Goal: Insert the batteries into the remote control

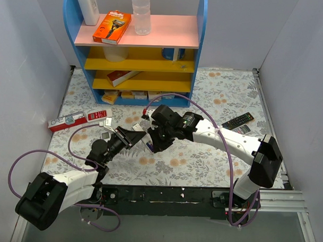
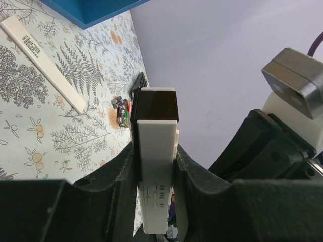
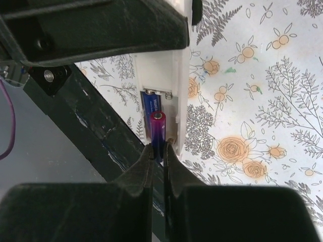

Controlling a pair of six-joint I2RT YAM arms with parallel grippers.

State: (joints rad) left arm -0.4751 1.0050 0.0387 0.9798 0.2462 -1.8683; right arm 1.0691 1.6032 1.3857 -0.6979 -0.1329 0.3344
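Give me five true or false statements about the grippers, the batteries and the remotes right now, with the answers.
1. The left gripper grips the white remote. True.
2. The right gripper is empty. False: it is shut on a purple battery, held at the remote's open compartment.
3. A blue battery already sits in that compartment. True.
4. The black remote lies on the left side of the table. False: it lies on the right side, beyond the right arm.
5. Spare batteries lie loose on the table. True.
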